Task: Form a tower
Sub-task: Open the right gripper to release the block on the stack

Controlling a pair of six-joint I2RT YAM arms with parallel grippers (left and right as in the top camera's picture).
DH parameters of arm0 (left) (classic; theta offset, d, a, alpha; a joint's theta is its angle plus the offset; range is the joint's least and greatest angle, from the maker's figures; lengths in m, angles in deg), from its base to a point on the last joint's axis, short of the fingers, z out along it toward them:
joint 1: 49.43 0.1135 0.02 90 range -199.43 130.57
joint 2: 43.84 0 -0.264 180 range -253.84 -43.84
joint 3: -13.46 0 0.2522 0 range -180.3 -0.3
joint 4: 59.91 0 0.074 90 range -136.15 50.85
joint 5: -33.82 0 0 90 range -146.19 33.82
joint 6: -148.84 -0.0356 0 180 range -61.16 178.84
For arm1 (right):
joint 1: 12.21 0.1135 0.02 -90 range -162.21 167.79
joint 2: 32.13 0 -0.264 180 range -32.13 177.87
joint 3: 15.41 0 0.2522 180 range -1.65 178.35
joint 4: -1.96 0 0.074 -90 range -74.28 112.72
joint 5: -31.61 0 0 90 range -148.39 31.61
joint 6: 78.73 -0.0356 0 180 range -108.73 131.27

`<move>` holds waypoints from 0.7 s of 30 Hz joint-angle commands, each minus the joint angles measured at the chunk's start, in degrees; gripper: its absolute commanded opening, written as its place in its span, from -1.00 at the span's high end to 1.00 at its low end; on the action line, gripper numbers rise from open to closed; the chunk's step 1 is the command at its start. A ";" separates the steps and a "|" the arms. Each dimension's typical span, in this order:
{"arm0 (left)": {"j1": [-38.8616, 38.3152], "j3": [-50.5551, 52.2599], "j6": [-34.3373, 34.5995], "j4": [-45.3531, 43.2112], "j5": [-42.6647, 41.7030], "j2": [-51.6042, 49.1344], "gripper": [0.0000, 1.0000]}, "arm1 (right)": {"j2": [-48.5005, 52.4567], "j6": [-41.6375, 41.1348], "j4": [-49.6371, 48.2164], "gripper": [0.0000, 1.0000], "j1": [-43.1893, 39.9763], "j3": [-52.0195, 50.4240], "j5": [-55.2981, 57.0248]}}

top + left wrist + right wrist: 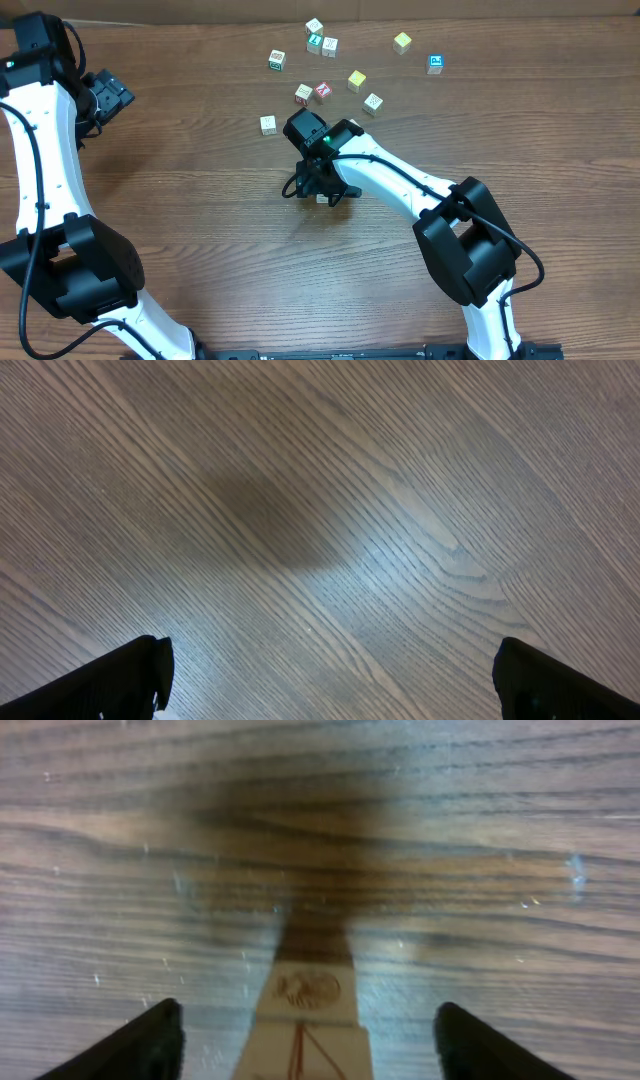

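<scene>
Seemingly untouching, the right end effector [307, 1012] straddles the tower [308, 988], fingers spread; left end effector [332, 652] open, empty.

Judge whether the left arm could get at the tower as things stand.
Probably not: the right end effector hangs open right over the tower, straddling it and blocking the way from above, and the left end effector sits far off.

The overhead view is evenly lit and sharp, with only soft, faint shadows on the tabletop [200, 250]. In the left wrist view the wood grain is crisp, with a pale glare patch at centre and a diffuse dark shadow above it. The right wrist view is blurred. There the tower [310, 1020] sits out of focus below a broad dark shadow.
</scene>
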 commanded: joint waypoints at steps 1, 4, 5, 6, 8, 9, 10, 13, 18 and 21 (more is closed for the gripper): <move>-0.28 -0.04 -0.28 -0.07 0.33 0.13 -0.99 | -0.66 -0.09 -1.95 -0.43 0.02 -1.90 0.68; -0.28 -0.04 -0.28 -0.07 0.33 0.13 -0.99 | -0.66 -0.09 -2.62 -0.32 0.02 -2.40 0.70; -0.28 -0.04 -0.28 -0.07 0.33 0.13 -0.99 | -0.66 -0.09 -2.71 -0.28 0.02 -2.40 0.70; -0.28 -0.04 -0.28 -0.07 0.33 0.13 -0.99 | -0.66 -0.09 -2.75 -0.16 0.02 -2.40 0.70; -0.28 -0.04 -0.28 -0.07 0.33 0.13 -0.99 | -0.66 -0.09 -2.75 0.09 0.02 -2.40 0.68; -0.28 -0.04 -0.28 -0.07 0.33 0.13 -0.99 | -0.66 -0.09 -2.73 0.15 0.02 -2.40 0.68; -0.28 -0.04 -0.28 -0.07 0.33 0.13 -0.99 | -0.66 -0.09 -2.73 0.17 0.02 -2.40 0.66; -0.28 -0.04 -0.28 -0.07 0.33 0.13 -0.99 | -0.66 -0.09 -2.49 0.24 0.07 -2.40 0.66; -0.28 -0.04 -0.28 -0.07 0.33 0.13 -0.99 | -0.66 -0.09 -2.32 0.25 0.07 -2.40 0.66; -0.28 -0.04 -0.28 -0.07 0.33 0.13 -0.99 | -0.66 -0.09 -2.32 -0.20 0.07 -2.36 0.63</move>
